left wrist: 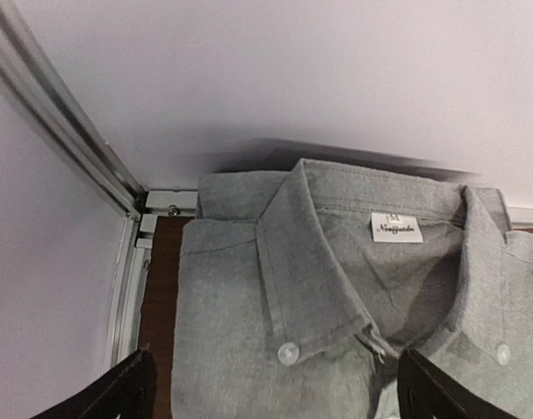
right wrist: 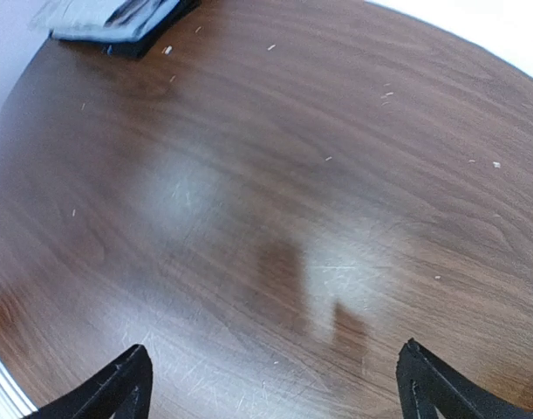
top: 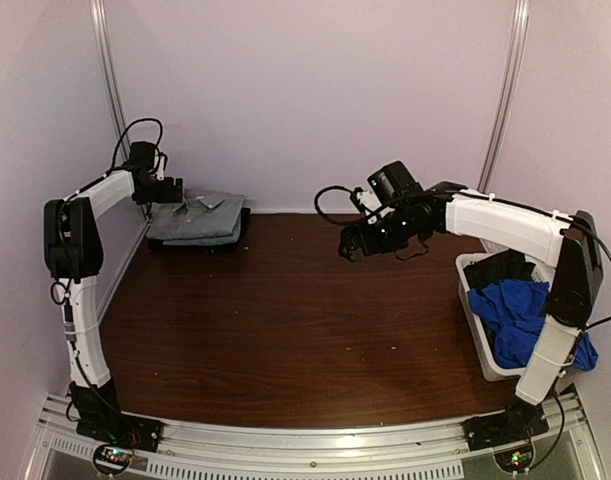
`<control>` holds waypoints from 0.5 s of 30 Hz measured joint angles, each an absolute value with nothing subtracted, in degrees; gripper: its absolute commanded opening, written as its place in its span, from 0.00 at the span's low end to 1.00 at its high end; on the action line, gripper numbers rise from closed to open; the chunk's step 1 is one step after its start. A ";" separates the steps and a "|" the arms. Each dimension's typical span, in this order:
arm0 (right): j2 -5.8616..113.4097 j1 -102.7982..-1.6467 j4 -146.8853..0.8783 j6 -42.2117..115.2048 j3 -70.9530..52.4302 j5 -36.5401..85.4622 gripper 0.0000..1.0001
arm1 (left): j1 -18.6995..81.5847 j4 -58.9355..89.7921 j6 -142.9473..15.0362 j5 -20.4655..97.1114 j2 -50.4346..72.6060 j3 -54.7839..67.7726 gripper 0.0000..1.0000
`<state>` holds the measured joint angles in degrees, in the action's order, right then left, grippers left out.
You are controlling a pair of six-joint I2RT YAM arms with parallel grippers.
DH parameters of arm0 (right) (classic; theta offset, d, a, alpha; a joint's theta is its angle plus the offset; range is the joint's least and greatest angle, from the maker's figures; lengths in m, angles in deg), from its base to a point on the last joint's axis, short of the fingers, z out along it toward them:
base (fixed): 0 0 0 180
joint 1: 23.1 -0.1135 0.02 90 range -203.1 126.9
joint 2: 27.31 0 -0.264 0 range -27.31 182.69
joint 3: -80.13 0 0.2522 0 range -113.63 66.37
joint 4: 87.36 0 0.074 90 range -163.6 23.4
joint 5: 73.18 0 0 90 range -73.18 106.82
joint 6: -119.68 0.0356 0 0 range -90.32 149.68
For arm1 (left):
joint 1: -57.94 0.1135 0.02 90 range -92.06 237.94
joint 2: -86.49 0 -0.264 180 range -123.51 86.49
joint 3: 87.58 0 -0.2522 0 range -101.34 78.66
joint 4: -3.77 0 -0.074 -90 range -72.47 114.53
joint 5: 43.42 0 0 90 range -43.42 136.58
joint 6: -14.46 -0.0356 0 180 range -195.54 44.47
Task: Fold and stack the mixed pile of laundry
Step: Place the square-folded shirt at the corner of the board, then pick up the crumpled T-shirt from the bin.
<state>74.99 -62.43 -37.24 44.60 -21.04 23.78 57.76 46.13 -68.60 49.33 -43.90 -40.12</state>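
Top view: a folded stack [top: 197, 225] sat at the far left corner of the counter [top: 285, 330]. A grey shirt [top: 200, 208] lay uppermost, with a dark layer [top: 243, 230] showing beneath it. The left tool [top: 170, 192] hovered at the stack's left edge. The right tool [top: 350, 245] hung in the air to the right of the stack, well apart from it. Farther right of the stack, a white bin [top: 472, 320] held a royal-blue piece [top: 525, 310] and a black piece [top: 503, 270], both bunched and unfolded.

Left wrist view: the grey shirt [left wrist: 336, 288] filled the lower middle and right of the frame, laid flat with its collar [left wrist: 292, 253] up and its label [left wrist: 397, 227] readable. The fingers [left wrist: 118, 393] stood at the lower corners of the frame — jaws wide, nothing held.

Right wrist view: bare counter [right wrist: 275, 218] lay below, with the stack [right wrist: 118, 22] just visible at the upper left. The fingers [right wrist: 109, 388] were spread wide and empty.

Progress, as a judgement: partly done. The shirt and whatever lay under it were folded and stacked — at least two pieces in the bin were left to fold and add to the stack.
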 measured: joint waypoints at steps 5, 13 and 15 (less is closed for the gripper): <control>69.44 -56.48 -37.15 46.39 -21.46 21.95 1.00 | 59.40 41.17 -61.19 43.62 -29.45 -27.33 0.98; 59.15 -48.70 -29.55 50.52 -23.32 19.91 1.00 | 56.47 39.14 -56.95 36.89 -16.20 -22.24 0.98; 55.83 -47.30 -25.98 52.21 -23.30 19.26 1.00 | 53.47 39.23 -56.88 36.45 -14.17 -18.52 0.98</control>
